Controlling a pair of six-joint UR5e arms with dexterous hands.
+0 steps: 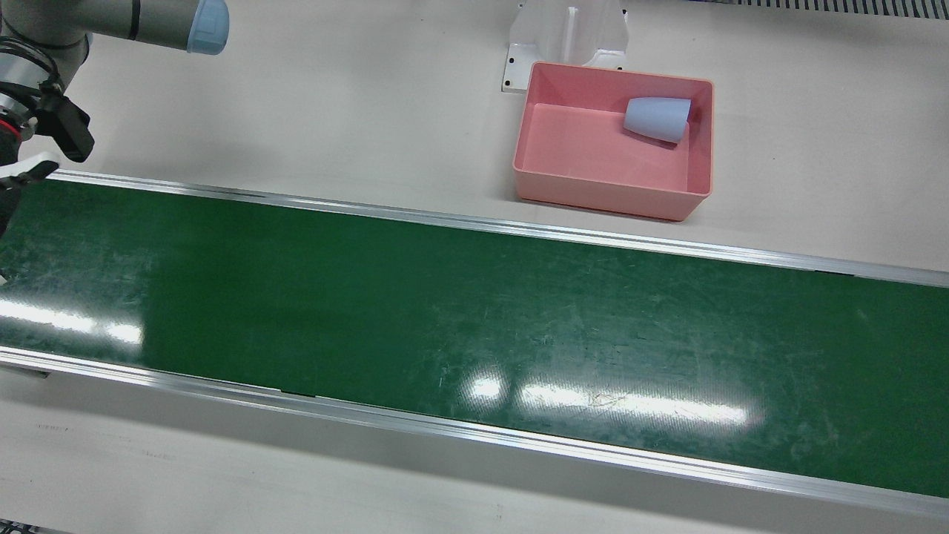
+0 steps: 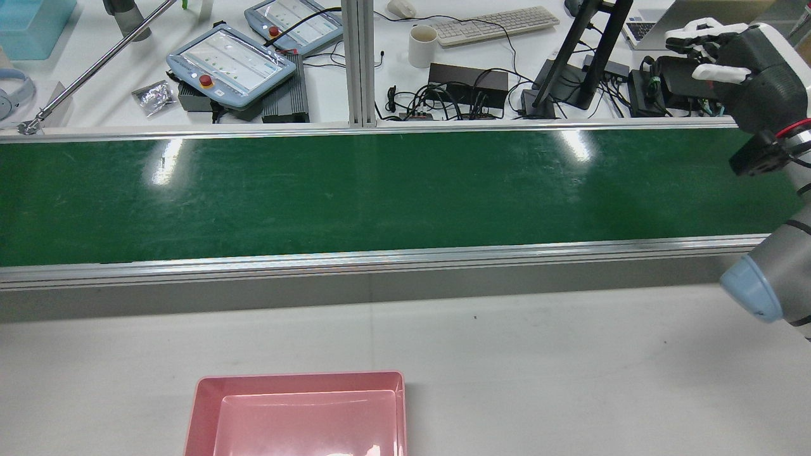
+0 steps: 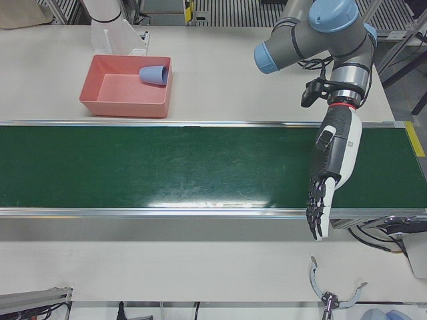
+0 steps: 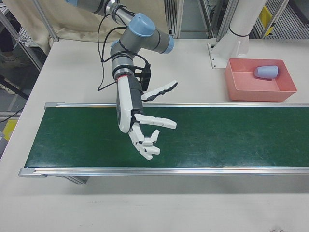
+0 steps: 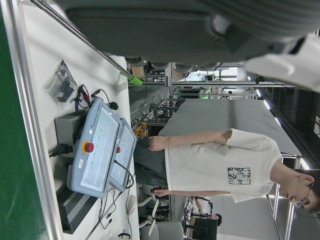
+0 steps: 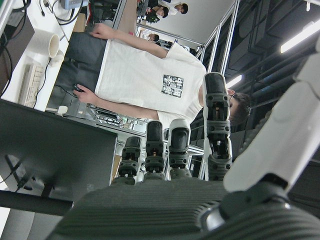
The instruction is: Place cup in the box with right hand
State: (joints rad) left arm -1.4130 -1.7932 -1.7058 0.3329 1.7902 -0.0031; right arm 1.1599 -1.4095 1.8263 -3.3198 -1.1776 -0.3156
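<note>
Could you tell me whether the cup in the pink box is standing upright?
No, in the front view the cup lies on its side in the far corner of the pink box.

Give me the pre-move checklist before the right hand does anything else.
1. Cup inside the pink box: ok.
2. Cup upright: not ok, it lies on its side.
3. Right hand empty: ok, open above the belt.
4. Left hand away from the box: ok, open over the belt's other end.
5. Belt free of objects: ok in the stretch shown.
</note>
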